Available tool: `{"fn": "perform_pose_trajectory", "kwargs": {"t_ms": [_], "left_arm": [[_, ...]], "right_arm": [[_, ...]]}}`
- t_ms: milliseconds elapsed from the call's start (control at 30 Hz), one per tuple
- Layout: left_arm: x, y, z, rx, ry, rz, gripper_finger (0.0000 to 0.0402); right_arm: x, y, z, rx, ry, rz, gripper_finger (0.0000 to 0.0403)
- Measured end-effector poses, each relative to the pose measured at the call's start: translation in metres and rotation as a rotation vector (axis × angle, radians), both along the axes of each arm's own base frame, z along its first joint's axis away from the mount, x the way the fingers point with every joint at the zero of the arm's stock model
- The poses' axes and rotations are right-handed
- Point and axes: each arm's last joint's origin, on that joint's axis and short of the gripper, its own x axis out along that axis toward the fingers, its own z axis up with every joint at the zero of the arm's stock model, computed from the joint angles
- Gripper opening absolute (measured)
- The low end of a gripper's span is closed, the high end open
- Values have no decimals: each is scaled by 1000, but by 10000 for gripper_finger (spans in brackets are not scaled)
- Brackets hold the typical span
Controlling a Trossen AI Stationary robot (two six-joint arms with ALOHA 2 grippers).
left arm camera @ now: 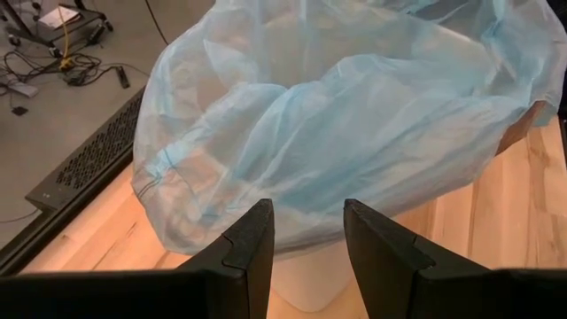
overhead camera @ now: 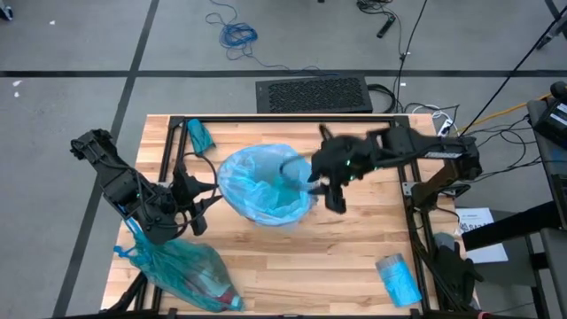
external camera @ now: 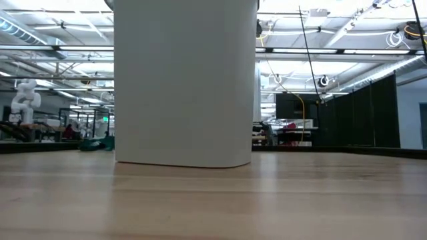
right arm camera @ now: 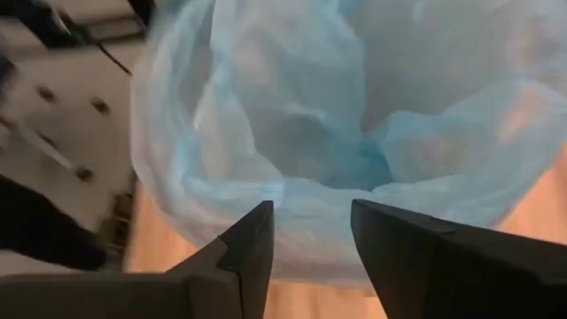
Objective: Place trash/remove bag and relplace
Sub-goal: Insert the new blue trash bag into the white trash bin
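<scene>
A white bin [external camera: 183,87] stands mid-table, lined with a pale blue bag [overhead camera: 266,184] whose edge is draped loosely over the rim [left arm camera: 292,133]. My left gripper [overhead camera: 200,202] is open and level at the bin's left side, its fingers [left arm camera: 252,239] short of the bag. My right gripper [overhead camera: 326,188] is open over the bin's right rim, with the bag's edge [right arm camera: 310,204] just beyond its fingertips. A full, tied teal bag [overhead camera: 188,273] lies at the near left corner with a red shape inside. No loose trash shows.
A folded teal bag [overhead camera: 199,135] lies at the far left corner. A pale blue packet [overhead camera: 398,278] lies at the near right. A black frame [overhead camera: 283,120] runs along the table's far and side edges. Bare wood [overhead camera: 310,257] lies in front of the bin.
</scene>
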Motion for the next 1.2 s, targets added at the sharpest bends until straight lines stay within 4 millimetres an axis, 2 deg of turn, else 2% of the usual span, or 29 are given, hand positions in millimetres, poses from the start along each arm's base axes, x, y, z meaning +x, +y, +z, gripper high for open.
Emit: {"fn": "perform_pose_trajectory", "kwargs": {"t_ms": [133, 267, 500, 667, 833, 1067, 1200], "left_arm": [[2, 3, 0, 6, 1, 16, 135], [4, 6, 0, 15, 4, 35, 135], [8, 10, 1, 23, 12, 42, 135], [9, 10, 1, 11, 18, 34, 135], [13, 8, 4, -21, -26, 28, 135], [37, -3, 13, 0, -121, -56, 134], [52, 5, 8, -3, -104, -3, 135]], "right_arm": [[6, 22, -9, -163, 16, 80, 134], [14, 34, -17, -211, 34, 140, 125], [15, 38, -12, -193, -22, 125, 122], [6, 38, -3, -204, -63, 56, 123], [2, 39, -3, -224, -51, 8, 122], [-2, 57, -3, -215, -56, 132, 97], [-6, 71, -2, -221, -65, 183, 89]]}}
